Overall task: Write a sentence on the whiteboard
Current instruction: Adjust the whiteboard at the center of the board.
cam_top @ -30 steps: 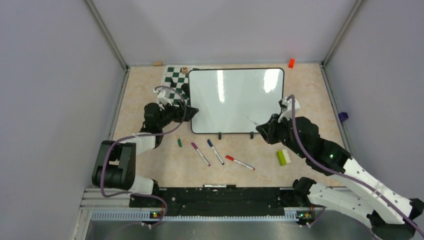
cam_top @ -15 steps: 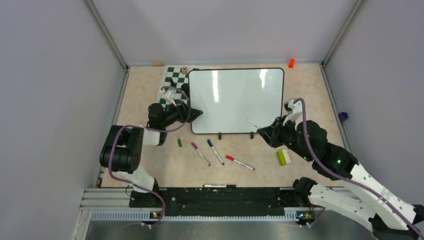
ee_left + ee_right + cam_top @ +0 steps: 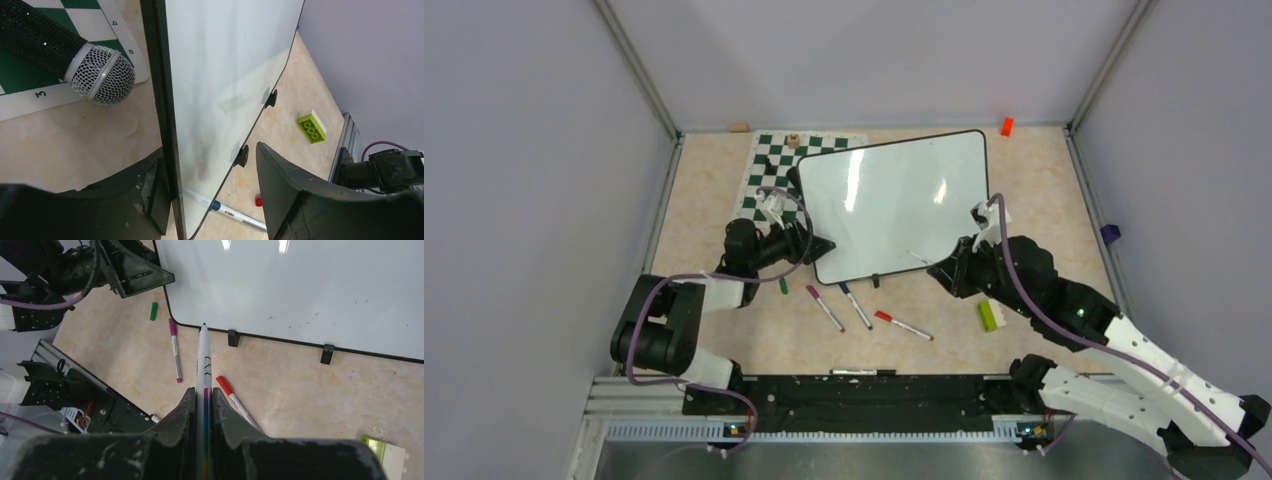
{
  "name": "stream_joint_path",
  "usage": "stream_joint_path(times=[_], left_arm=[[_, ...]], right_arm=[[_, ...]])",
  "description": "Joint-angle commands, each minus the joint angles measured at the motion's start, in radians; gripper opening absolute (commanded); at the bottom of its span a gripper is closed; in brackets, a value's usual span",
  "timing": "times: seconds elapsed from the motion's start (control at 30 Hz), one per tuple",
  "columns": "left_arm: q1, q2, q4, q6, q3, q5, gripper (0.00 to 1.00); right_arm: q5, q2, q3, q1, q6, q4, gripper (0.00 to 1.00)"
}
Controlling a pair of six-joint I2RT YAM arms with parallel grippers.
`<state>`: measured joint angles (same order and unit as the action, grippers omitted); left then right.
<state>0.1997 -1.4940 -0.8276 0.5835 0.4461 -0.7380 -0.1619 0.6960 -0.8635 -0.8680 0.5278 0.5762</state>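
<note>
Progress: no writing done. The whiteboard [image 3: 894, 200] lies flat and slightly skewed on the far middle of the surface [image 3: 714, 200]. Its left edge overlaps the chess mat [image 3: 769, 160] and its two black clips face the arms. The face is blank apart from a few faint specks, so the whole sentence remains to be written.

Left pincer [image 3: 210, 155]: partly open, astride the near left corner of the board. One finger lies against the black rim. The other stands clear of the white face, so in my judgement no firm grip is made yet.

Right pincer [image 3: 204, 390]: clamped on a marker [image 3: 204, 355]. The marker is uncapped with a dark green tip, which hovers just short of the board's near edge. A green cap [image 3: 783, 285] lies on the surface beside the left arm.

Remaining steps, as judged: steady the board, bring the tip onto the face, write every word.

Legible marks: the mat's border shows "3" and single letters, probably "a" and "b". The print on the held marker and on the blue pen [image 3: 856, 304] is too small to read. The microphone [image 3: 100, 77] on the mat shows no label.
</note>
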Motion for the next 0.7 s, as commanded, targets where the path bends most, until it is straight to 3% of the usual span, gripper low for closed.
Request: stream_joint_path(times=[0.0, 0.13, 0.33, 0.53, 0.67], left_arm=[[0.012, 0.041, -0.024, -0.023, -0.048, 0.028, 0.64], [0.014, 0.051, -0.054, -0.014, -0.065, 0.049, 0.69], [0.017, 0.029, -0.074, -0.021, -0.063, 0.056, 0.68], [0.016, -0.027, -0.049, -0.023, -0.016, -0.001, 0.48], [0.015, -0.049, -0.027, -0.027, 0.003, -0.011, 0.42]], right_arm=[[0.026, 0.061, -0.027, 0.000, -0.012, -0.030, 0.00], [0.025, 0.145, -0.074, 0.000, -0.045, -0.047, 0.00], [0.041, 0.285, -0.179, -0.002, -0.082, -0.112, 0.00], [0.062, 0.463, -0.306, -0.002, -0.138, -0.168, 0.00], [0.055, 0.563, -0.405, -0.002, -0.178, -0.167, 0.00]])
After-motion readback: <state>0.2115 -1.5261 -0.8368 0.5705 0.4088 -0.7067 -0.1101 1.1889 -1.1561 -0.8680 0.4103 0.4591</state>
